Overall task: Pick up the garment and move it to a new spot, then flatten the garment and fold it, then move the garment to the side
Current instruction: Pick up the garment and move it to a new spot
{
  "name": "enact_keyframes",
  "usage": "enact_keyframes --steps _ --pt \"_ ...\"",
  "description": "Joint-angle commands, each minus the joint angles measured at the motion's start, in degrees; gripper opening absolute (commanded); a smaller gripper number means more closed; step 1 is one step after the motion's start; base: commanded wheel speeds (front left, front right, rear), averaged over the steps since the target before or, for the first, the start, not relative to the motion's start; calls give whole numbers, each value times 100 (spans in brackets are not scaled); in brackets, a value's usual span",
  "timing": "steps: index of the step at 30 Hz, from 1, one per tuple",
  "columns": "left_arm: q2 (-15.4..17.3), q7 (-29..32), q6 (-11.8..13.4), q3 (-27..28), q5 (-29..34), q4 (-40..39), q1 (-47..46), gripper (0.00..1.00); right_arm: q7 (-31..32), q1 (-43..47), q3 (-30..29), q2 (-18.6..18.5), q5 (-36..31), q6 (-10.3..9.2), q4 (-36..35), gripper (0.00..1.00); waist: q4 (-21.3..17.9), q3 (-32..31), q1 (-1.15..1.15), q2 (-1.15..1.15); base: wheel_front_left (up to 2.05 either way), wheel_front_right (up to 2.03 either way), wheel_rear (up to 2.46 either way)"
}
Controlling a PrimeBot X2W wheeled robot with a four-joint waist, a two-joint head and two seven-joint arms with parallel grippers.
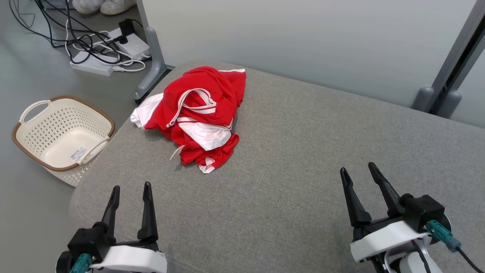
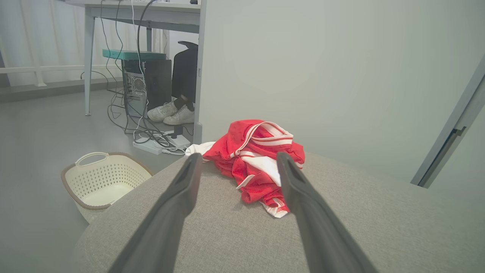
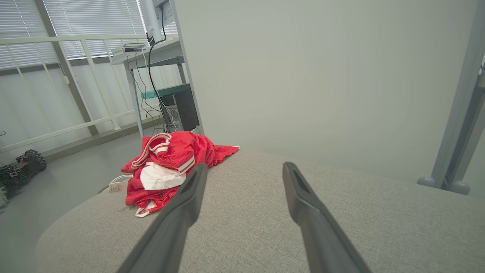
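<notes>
A crumpled red garment (image 1: 197, 113) with white trim and white panels lies heaped at the far left corner of the grey upholstered surface (image 1: 303, 159) in front of you, one white fold reaching the left edge. Your left gripper (image 1: 131, 186) is poised over the near left part of the surface. Its two dark fingers are spread apart and point toward the heap, well apart from it. Your right gripper (image 1: 357, 167) is over the near right part, fingers likewise spread and angled slightly to the left, farther from the garment than the left one. In the left wrist view the heap shows beyond and between the two fingertips. A red-and-white striped band curls over its top, and a white hem edge with red print lies at its near side. In the right wrist view the garment lies off to the left, partly behind the left-hand finger. On the floor to the left of the surface stands a cream perforated basket (image 1: 38, 131) with a brown rim, two handles and a sticker on its bottom. Behind the garment rises a pale partition panel (image 1: 303, 38) on a grey foot (image 1: 153, 68). Beside that foot, white power strips (image 1: 130, 43) and black and white cables (image 1: 75, 38) lie tangled on the floor, and a pair of white shoes (image 1: 102, 4) shows at the top edge.
</notes>
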Motion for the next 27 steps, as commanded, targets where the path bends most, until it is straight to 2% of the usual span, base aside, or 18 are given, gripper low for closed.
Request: enact_keyframes --steps 1,7,13,16,21,27 --pt "24 -19 4 22 -25 -8 -63 100 -17 -8 -1 -34 -15 0 -30 100 -14 44 0 0 0 0 0" --pt "23 -20 -100 132 -41 127 -298 100 -17 -246 -16 -37 -232 0 -144 100 -169 475 0 0 0 0 0" --pt "24 -19 -334 364 8 326 -930 100 -17 -547 -61 -64 -517 0 -375 100 -429 1207 0 0 0 0 0" --pt "33 -18 -528 529 2 547 -1408 100 -18 -738 -35 -130 -602 0 -510 100 -578 1584 0 0 0 0 0" --pt "313 113 -927 667 -183 1301 -2448 100 -17 -993 -21 -246 -656 0 -742 100 -791 2131 0 0 0 0 0" --pt "861 1107 -1158 725 -573 1996 -3688 100 -15 -1195 39 -325 -690 0 -872 100 -1025 2596 0 0 0 0 0"
